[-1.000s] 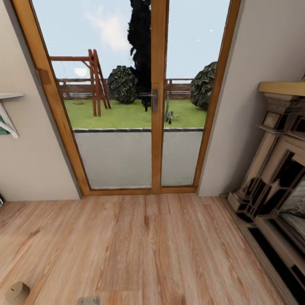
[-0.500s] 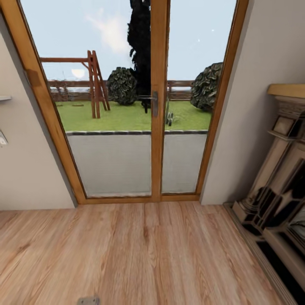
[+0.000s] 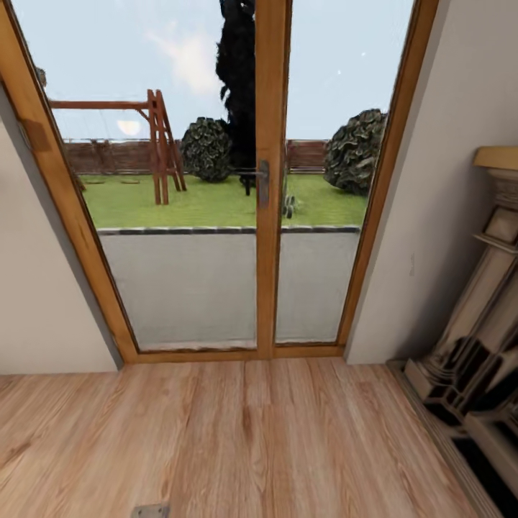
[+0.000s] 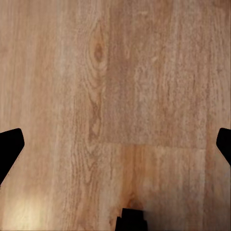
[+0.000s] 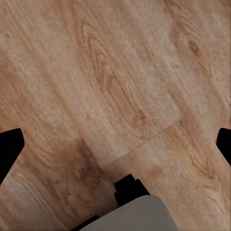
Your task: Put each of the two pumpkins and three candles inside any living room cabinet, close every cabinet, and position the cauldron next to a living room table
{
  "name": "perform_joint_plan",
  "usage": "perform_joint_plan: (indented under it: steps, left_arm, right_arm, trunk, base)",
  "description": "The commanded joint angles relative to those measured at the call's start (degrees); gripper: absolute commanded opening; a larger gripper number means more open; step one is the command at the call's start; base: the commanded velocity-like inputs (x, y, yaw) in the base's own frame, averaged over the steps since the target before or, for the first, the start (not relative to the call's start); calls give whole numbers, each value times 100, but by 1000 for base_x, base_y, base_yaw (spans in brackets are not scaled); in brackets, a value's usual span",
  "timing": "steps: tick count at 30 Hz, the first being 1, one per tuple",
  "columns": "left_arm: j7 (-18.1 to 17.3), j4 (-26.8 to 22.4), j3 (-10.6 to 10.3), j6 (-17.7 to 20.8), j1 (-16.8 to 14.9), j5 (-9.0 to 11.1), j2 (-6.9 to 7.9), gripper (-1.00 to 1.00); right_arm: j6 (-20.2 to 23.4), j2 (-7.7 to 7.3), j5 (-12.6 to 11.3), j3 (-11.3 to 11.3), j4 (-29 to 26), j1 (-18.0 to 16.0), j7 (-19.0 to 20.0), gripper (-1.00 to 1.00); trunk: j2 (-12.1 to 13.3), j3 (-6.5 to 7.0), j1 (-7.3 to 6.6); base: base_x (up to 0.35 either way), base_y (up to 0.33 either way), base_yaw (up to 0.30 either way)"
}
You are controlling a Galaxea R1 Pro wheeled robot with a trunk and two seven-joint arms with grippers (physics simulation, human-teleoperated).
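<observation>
With no pumpkin, candle or cauldron in sight, the robot faces the glass door (image 3: 262,180) at twelve o'clock, both arms' fingers (image 4: 10,144) (image 5: 9,144) spread empty over wooden floor (image 3: 244,439), apparently travelling.

One double glazed door (image 3: 262,180) with two panes and one handle (image 3: 263,181). Outside stand two round bushes (image 3: 207,148), one dark tree (image 3: 239,72) and one wooden swing frame (image 3: 160,140). One fireplace surround (image 3: 482,338) stands at the right.
</observation>
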Motion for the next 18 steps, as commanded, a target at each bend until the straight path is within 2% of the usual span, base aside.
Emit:
perform_joint_plan:
  steps: [1,12,18]
  left_arm:
    - [0,0,0,0,0,0,0,100]
    - [0,0,0,0,0,0,0,100]
    - [0,0,0,0,0,0,0,100]
  right_arm:
    - [-1,0,0,0,0,1,0,100]
    - [5,0,0,2,1,-2,1,100]
    - [21,41,0,2,0,0,0,100]
  trunk:
    - [0,0,0]
    - [0,1,0]
    - [0,17,0]
  base:
    - [329,0,0]
    - [318,-3,12]
    - [274,-143,212]
